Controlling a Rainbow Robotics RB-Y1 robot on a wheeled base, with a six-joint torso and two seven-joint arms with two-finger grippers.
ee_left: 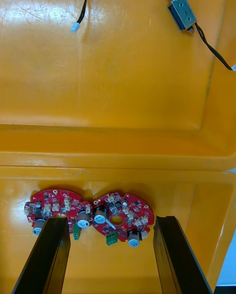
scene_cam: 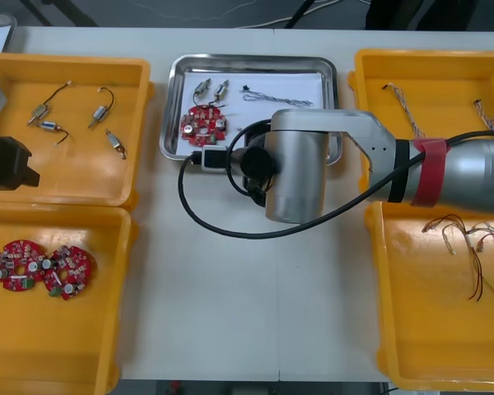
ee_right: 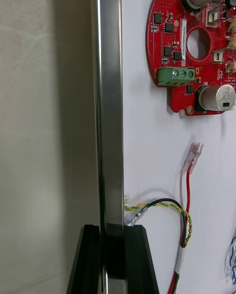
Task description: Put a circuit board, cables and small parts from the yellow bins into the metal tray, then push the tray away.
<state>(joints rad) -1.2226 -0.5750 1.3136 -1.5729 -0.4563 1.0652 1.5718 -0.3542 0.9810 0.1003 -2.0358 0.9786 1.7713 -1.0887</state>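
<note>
Has the right gripper (ee_right: 114, 260) clamped on the near rim of the shiny rectangular metal tray (scene_cam: 251, 59), one black finger inside and one outside over the table, pinching the steel lip between them. Finds inside, on the white lining, a round red circuit board (scene_cam: 204, 123), a red and yellow cable (ee_right: 186, 210) just beside the grip, a twisted blue and white cable (ee_right: 230, 264) and two small metal parts (scene_cam: 212, 87) toward the far side. Looks loaded, leaving only the push. Takes the rim where it runs left to right, along the tray's long axis, with the whole tray lying far of the fingers. Calls for a shove straight toward the far table edge, square to that rim. Reaches in from the right, plainly as the nearer arm. Leaves the left gripper (ee_left: 109, 222) parked over the far left yellow bin (scene_cam: 66, 346), fingers wide apart above its near edge.
</note>
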